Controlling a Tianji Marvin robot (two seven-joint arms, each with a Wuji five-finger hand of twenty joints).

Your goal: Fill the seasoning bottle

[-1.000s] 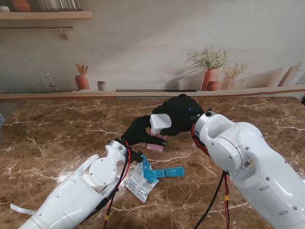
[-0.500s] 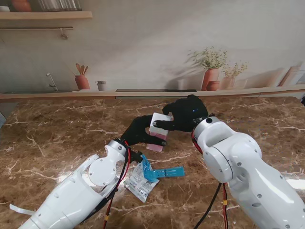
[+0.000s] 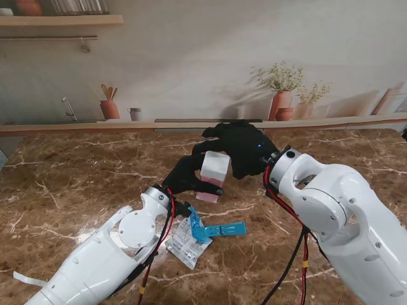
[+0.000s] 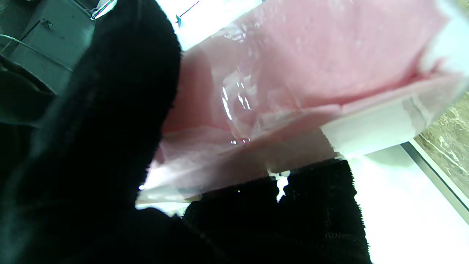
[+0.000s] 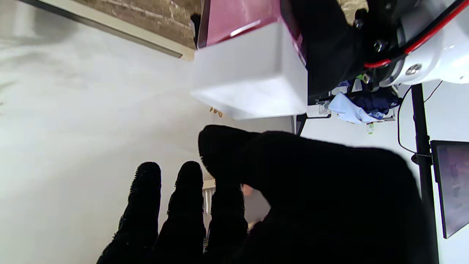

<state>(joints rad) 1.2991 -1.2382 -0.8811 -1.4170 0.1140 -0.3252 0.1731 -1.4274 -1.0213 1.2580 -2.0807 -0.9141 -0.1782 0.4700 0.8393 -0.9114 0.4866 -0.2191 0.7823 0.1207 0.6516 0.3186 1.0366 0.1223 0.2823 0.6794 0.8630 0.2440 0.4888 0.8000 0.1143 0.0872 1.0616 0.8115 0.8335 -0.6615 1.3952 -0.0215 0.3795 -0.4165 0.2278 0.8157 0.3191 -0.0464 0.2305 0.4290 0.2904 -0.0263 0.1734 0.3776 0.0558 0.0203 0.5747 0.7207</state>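
Observation:
The seasoning bottle [image 3: 208,189] has a clear pink body and a white square cap [image 3: 214,166]. It is held up above the marble table near the middle. My left hand [image 3: 184,176] is shut on the pink body from the left; the left wrist view shows the pink bottle [image 4: 293,73] pressed against the black-gloved fingers [image 4: 110,128]. My right hand [image 3: 243,150] hovers just behind and right of the cap with its fingers apart. In the right wrist view the cap [image 5: 253,73] is close to the thumb, and the stretched fingers [image 5: 187,205] hold nothing.
A torn white seasoning packet [image 3: 184,241] with a blue strip [image 3: 222,229] lies on the table nearer to me, beside my left wrist. A wooden ledge [image 3: 191,124] runs along the far table edge. A white strip [image 3: 25,278] lies at the near left.
My right hand's fingers lay across the white cap earlier; they have lifted off and spread behind it. The right forearm swung right. The left hand and bottle stayed put.

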